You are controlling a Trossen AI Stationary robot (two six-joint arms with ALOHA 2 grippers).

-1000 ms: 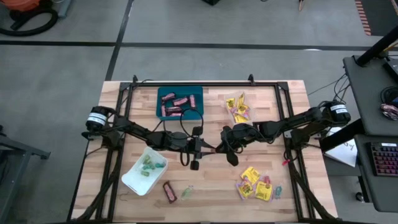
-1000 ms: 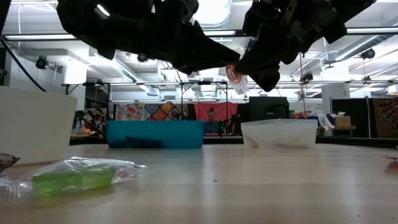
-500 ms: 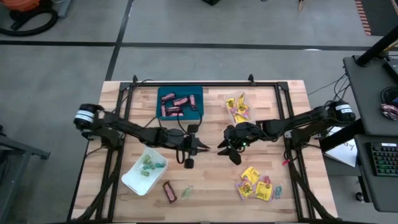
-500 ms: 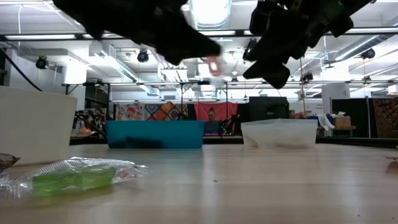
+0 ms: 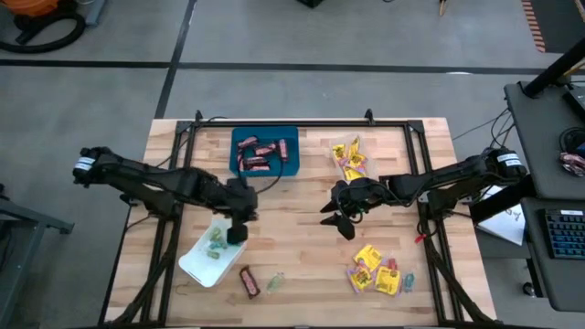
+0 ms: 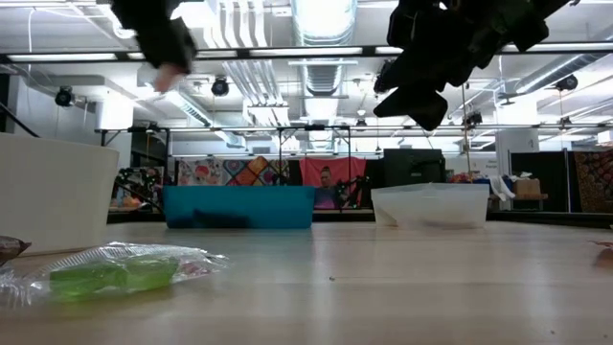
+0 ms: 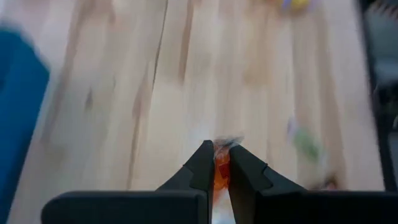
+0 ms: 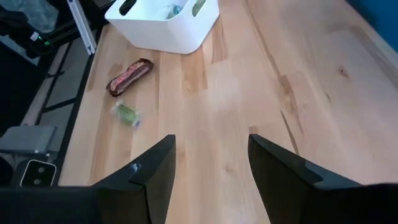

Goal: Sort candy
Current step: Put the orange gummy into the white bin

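Observation:
My left gripper (image 5: 237, 230) hovers at the right edge of the white tray (image 5: 196, 260), shut on a small orange-pink wrapped sweet (image 7: 221, 169). In the low view that sweet (image 6: 172, 76) shows high above the table. My right gripper (image 5: 335, 219) hangs open over the table's middle with nothing between its fingers (image 8: 155, 171). Green sweets lie in the white tray. A brown-red mini bar (image 5: 249, 281) and a green sweet (image 5: 274, 281) lie flat on the wood near the front edge. Yellow packets (image 5: 375, 270) lie in a loose pile at the front right. My left gripper pinches the small sweet between its two fingertips (image 7: 202, 168). A bit of crinkled wrapper (image 7: 227, 142) sticks out past the tips. The sweet is lifted clear of the table and the tray.
A blue tray (image 5: 283, 137) with mini bars stands at the far edge, and a clear tray (image 5: 349, 157) with yellow packets to its right. Bare wood lies between the two grippers. The right wrist view shows the mini bar (image 8: 129, 76) and green sweet (image 8: 127, 114) beside the white tray (image 8: 165, 25).
At the table's middle the two grippers met around the small sweet. My right gripper has opened and let go of it, while my left gripper has shut on it. My left gripper has then carried it toward the table's left, to the white tray's right edge.

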